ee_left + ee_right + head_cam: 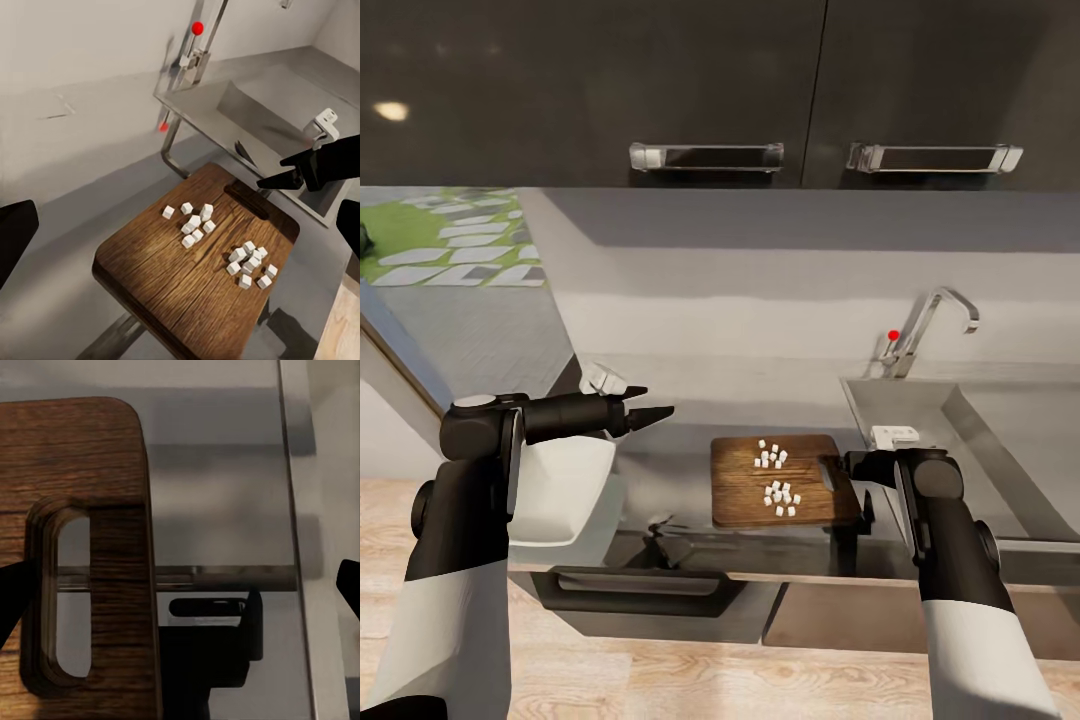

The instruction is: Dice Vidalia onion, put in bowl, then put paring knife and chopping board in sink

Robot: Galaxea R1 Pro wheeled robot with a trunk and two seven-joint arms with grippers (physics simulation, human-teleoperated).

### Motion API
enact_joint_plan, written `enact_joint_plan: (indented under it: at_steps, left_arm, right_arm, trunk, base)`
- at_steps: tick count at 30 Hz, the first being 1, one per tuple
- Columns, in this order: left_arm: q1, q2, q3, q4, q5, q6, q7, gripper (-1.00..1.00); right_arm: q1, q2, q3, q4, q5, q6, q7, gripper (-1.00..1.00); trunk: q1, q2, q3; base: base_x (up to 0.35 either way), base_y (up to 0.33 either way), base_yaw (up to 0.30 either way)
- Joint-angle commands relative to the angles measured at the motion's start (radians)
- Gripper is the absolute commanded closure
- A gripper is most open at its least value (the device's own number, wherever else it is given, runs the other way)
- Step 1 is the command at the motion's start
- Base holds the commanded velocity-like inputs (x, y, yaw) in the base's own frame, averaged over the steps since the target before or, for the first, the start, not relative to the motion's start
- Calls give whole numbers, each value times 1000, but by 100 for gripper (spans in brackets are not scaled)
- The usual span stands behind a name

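At the far left of the head view we saw the white bowl resting on the countertop, partly hidden behind our left arm. Above it hung our left gripper, its dark fingers spread a little apart and holding nothing, their tips pointing toward three o'clock. Further right lay the chopping board, brown and wooden, with two small heaps of white diced onion on it, one toward twelve o'clock and one toward five o'clock of the board's middle. In the left wrist view the same board carried both clusters of onion cubes, with its oblong slot handle at the end nearest the sink. Our right gripper sat at the board's three o'clock edge, by the slot; from the right wrist view, where the slot handle lay between dark finger edges, the fingers looked spread wide, and we could not tell whether they touched the wood. Right of that lay the grey sink with its chrome tap and red knob at the basin's eleven o'clock corner.
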Motion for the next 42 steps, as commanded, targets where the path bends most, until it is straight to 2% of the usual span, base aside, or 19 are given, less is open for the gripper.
enact_joint_plan:
  at_steps: [1, 11, 42]
  left_arm:
    - [-1, -1, 2, -1, -10, 10, -10, -100]
    - [-1, -1, 2, -1, -10, 10, -10, -100]
    - [-1, -2, 2, -1, -10, 10, -10, -100]
  right_arm:
    - [-1, 1, -2, -1, 10, 3, 10, -100]
    - [-1, 1, -2, -1, 10, 3, 10, -100]
    - [-1, 1, -2, -1, 10, 3, 10, -100]
  trunk:
    - [1, -2, -2]
    - [1, -2, -2]
    - [1, -2, -25]
  base:
    - [0, 3, 0]
    - [0, 0, 0]
    - [0, 0, 0]
